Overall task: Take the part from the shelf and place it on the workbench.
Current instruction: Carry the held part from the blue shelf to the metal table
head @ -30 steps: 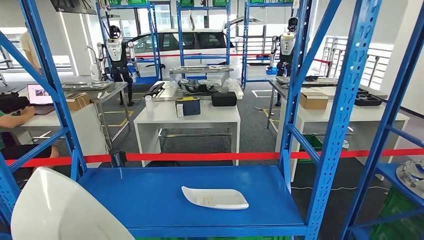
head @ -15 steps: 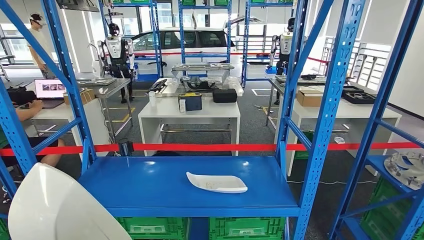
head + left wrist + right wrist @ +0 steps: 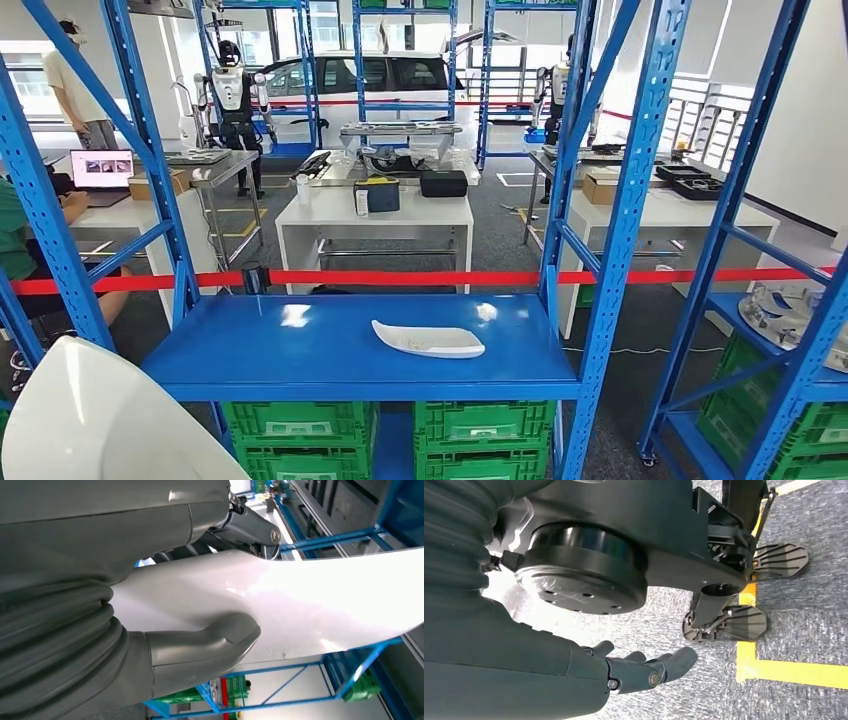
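Right, the left hand [image 3: 150,645] has the big white panel [image 3: 90,420] clamped, thumb pressed on one face and darker fingers [image 3: 250,527] on the other, so the part is off the shelf and riding low at the robot's left side. The right hand [image 3: 644,667] hangs by the leg, holding nothing, fingers loosely apart over grey carpet and a yellow floor line [image 3: 794,672]. Key relation: the panel runs out and away from the left hand, long axis roughly along the fingers' direction with most of its length past the grip, so it's a one-sided hold on a wide curved sheet; my guess is the free end will swing and could catch a blue upright [image 3: 150,160] when the robot turns. The left arm is the only one in play; the right is well apart from the part. A smaller white piece [image 3: 428,340] lies flat on the blue shelf [image 3: 300,360] straight ahead, with green crates [image 3: 300,430] underneath. Can't tell which desk is the target; a white desk [image 3: 330,215] stands beyond the red barrier tape [image 3: 400,278], carrying a dark case [image 3: 443,184] and a box. Room is a workshop: more blue racking, a white car [image 3: 380,80], other humanoid robots [image 3: 232,95] standing, a person [image 3: 75,85] at far left and a laptop [image 3: 100,168] near them. Carry step, placing not yet begun, I'd say.
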Motion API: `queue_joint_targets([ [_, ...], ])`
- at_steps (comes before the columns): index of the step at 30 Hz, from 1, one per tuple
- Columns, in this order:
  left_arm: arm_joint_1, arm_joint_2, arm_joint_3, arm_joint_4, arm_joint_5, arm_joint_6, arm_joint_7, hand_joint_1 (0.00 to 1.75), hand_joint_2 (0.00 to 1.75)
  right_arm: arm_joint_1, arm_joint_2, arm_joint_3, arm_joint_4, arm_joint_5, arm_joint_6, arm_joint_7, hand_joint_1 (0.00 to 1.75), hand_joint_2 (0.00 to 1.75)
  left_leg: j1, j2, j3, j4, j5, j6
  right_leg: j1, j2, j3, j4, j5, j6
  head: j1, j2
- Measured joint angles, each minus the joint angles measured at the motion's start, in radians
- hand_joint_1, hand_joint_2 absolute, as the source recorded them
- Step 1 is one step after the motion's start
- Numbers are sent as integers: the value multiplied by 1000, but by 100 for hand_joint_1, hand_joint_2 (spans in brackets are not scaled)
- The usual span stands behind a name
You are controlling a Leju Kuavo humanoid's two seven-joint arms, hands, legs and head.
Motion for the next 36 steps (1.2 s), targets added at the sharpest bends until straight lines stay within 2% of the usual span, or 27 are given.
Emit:
queue_joint_targets([
  [2,2,1,4,-6,0,0,0,175,175,-2,0,0,0,1,0,0,0,175,2,0,-18,5,18,-20,5,-3,69,-129,-10,-16,0,0],
  [3,3,1,5,-7,0,0,2,175,175,-3,1,0,0,1,0,0,0,175,5,-3,-25,18,-2,-28,3,-5,57,-131,6,-23,0,0],
  [4,3,1,7,-7,0,0,4,175,175,-4,2,0,0,2,1,-2,0,175,6,-5,-36,49,-45,-34,1,-7,45,-135,20,-27,-1,0],
  [6,5,2,11,-6,3,0,9,175,175,-8,4,1,0,5,2,-4,0,175,12,-9,-59,158,-150,-45,-1,-9,16,-134,46,-31,-2,0],
  [7,7,1,12,-6,4,0,11,175,175,-10,5,1,0,7,3,-6,0,175,14,-9,-66,217,-178,-50,-1,-9,-2,-133,60,-30,-2,0],
  [8,12,1,13,-6,5,0,11,175,175,-12,6,1,0,9,3,-6,0,175,17,-9,-63,261,-180,-54,-1,-10,-20,-130,73,-28,-2,0],
  [9,18,0,13,-6,6,0,12,175,175,-13,6,2,0,10,3,-7,0,175,20,-9,-48,277,-160,-58,-2,-11,-40,-127,87,-25,-2,0],
  [10,25,-2,14,-8,5,0,14,175,175,-15,6,2,0,11,3,-7,0,175,23,-9,-17,260,-130,-60,-3,-12,-59,-122,99,-22,-2,0],
  [11,31,-4,14,-10,5,0,16,175,175,-15,6,3,0,11,3,-7,0,175,27,-9,31,209,-109,-62,-4,-12,-76,-117,109,-18,-2,0],
  [13,41,-12,14,-16,4,0,17,175,175,-16,6,4,0,10,2,-8,0,175,27,-13,137,68,-125,-61,-4,-11,-101,-105,128,-6,-2,0],
  [14,44,-15,14,-20,4,0,17,175,175,-16,6,4,0,9,1,-8,0,175,25,-15,168,15,-142,-55,-5,-11,-108,-102,137,-1,-2,0],
  [15,48,-19,14,-23,4,0,16,175,175,-16,6,4,0,9,1,-8,0,175,20,-16,180,-13,-154,-47,-6,-11,-112,-102,147,5,-2,0],
  [17,58,-29,16,-32,-3,2,16,175,175,-13,6,7,0,15,2,-5,0,175,14,-13,164,-20,-142,-23,-12,-10,-119,-102,157,18,-2,0],
  [18,69,-35,18,-42,-14,3,16,175,175,-12,6,12,0,24,4,0,0,175,13,-10,154,-20,-132,-12,-15,-10,-126,-90,139,24,-2,0],
  [19,84,-42,21,-55,-26,4,12,175,175,-11,5,19,0,34,7,4,0,175,13,-7,143,-21,-121,-2,-17,-9,-137,-60,101,29,-2,0],
  [21,124,-54,28,-86,-44,5,2,175,175,-12,2,32,0,47,12,9,0,175,11,-1,118,-20,-98,9,-18,-8,-165,55,-10,35,-1,0],
  [22,142,-58,30,-99,-46,5,-3,175,175,-13,-1,36,0,48,13,8,0,175,10,0,103,-18,-86,10,-18,-7,-175,119,-48,36,-1,0],
  [23,156,-62,32,-108,-44,5,-6,175,175,-13,-4,39,0,45,13,6,0,175,8,1,86,-16,-73,11,-17,-7,-175,168,-61,35,-1,0],
  [24,165,-64,35,-113,-38,5,-8,175,175,-14,-8,41,0,40,13,2,0,175,7,1,68,-13,-61,11,-16,-7,-161,187,-50,33,-1,0],
  [25,171,-66,37,-116,-27,4,-8,175,175,-14,-12,42,0,34,12,-3,0,175,7,0,49,-8,-50,10,-15,-6,-130,171,-23,30,-1,0],
  [26,172,-66,39,-115,-12,4,-4,175,175,-14,-15,42,0,26,11,-10,0,175,7,0,32,-2,-40,8,-13,-6,-82,120,1,27,0,0],
  [27,169,-66,39,-113,3,2,3,175,175,-14,-19,42,0,17,9,-17,0,175,6,-1,18,3,-31,4,-11,-6,-25,47,6,23,0,0],
  [29,149,-66,38,-101,22,0,21,175,175,-13,-25,40,0,-2,6,-27,0,175,5,-2,1,10,-14,-5,-6,-6,60,-83,-13,15,-1,0],
  [31,119,-67,33,-79,25,-1,32,175,175,-11,-27,36,0,-18,4,-30,0,175,7,-2,-4,5,7,-18,-1,-5,71,-124,-19,6,-1,0],
  [33,94,-67,27,-56,25,-2,35,175,175,-8,-26,31,0,-24,4,-29,0,175,10,-4,-13,9,2,-31,-3,-6,55,-129,4,-7,0,0],
  [34,87,-67,25,-47,24,-2,36,175,175,-7,-26,27,0,-25,4,-29,0,175,11,-6,-23,33,-28,-36,-5,-7,44,-133,18,-15,-1,0],
  [36,76,-67,23,-33,24,-2,36,175,175,-7,-26,24,0,-27,4,-29,0,175,14,-8,-51,136,-126,-45,-6,-6,16,-133,44,-23,-2,0],
])
